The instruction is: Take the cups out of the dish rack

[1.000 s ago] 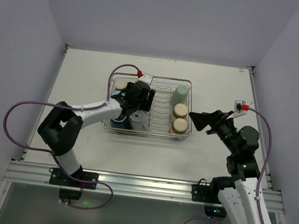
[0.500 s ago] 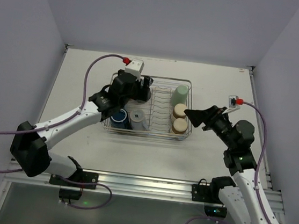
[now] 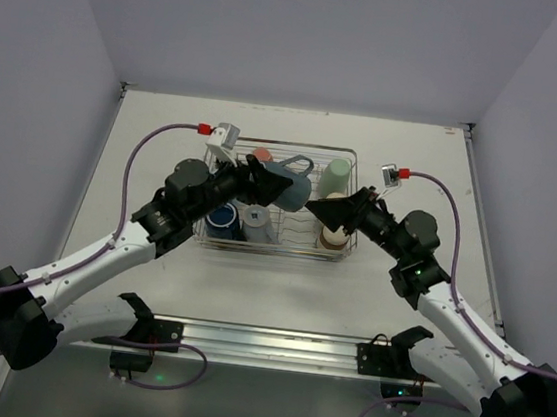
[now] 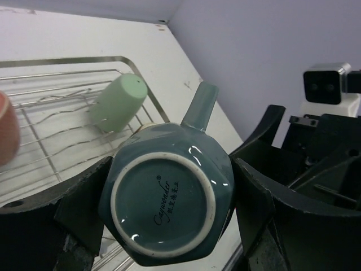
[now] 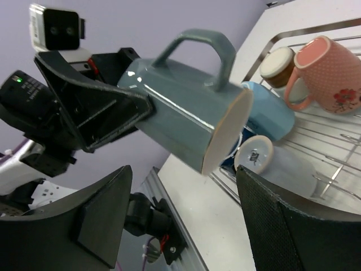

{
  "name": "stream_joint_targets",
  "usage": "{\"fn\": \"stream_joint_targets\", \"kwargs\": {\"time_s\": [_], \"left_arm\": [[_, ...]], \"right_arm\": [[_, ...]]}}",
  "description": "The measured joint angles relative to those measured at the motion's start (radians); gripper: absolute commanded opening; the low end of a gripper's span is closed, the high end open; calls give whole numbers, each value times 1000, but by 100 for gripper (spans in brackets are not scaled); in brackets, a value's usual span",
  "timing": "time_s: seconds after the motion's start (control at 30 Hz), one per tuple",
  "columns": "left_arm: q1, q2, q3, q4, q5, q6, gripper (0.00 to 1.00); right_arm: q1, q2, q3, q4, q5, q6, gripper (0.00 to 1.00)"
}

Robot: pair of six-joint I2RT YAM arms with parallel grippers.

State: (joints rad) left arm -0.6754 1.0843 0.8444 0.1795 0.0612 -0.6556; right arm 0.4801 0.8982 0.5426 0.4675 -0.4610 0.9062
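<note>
My left gripper (image 3: 264,181) (image 4: 168,204) is shut on a grey-blue mug (image 3: 288,181) (image 4: 166,197) (image 5: 186,93), one finger on each side of its base. It holds the mug on its side above the dish rack (image 3: 273,252) (image 4: 56,61) (image 5: 316,29), handle up and mouth towards the right arm. My right gripper (image 3: 321,208) (image 5: 186,220) is open just short of the mug's rim, with nothing between its fingers. Still in the rack are a pink mug (image 3: 261,154) (image 5: 324,70), a light blue cup (image 5: 271,107), a navy cup (image 3: 222,218), a grey-white tumbler (image 3: 257,223) (image 5: 296,166), a mint green cup (image 3: 338,170) (image 4: 117,101) and a cream cup (image 3: 334,237).
A brown-and-cream cup (image 5: 277,65) stands at the rack's far end beside the pink mug. The rack's divider prongs (image 3: 302,226) run across its middle. White walls close the table on three sides, and an aluminium rail (image 3: 263,343) runs along the near edge.
The left arm lifted the grey-blue mug out of the rack and turned it towards the right. The right gripper came left to the mug's mouth, its jaws narrowing somewhat.
</note>
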Motion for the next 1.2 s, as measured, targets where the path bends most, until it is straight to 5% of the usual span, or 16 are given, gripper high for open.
{"fn": "stream_joint_targets", "kwargs": {"time_s": [0.27, 0.4, 0.47, 0.6, 0.7, 0.9, 1.2], "left_arm": [[0, 2, -132, 226, 122, -175, 3], [0, 2, -177, 345, 134, -233, 6], [-4, 2, -190, 385, 132, -252, 17], [-4, 2, -200, 450, 130, -276, 75], [-4, -1, -200, 498, 141, -312, 95], [-12, -56, -201, 416, 151, -252, 100], [-13, -306, -65, 9, 46, 7, 100]], "right_arm": [[43, 99, 1, 150, -3, 63, 63], [55, 130, 2, 232, -4, 102, 42], [65, 143, 3, 282, -6, 127, 37], [79, 154, 6, 364, -4, 171, 19], [85, 172, 6, 464, -24, 230, 0], [103, 192, 13, 512, -59, 262, 0], [67, 71, 126, 147, -46, 98, 0]]}}
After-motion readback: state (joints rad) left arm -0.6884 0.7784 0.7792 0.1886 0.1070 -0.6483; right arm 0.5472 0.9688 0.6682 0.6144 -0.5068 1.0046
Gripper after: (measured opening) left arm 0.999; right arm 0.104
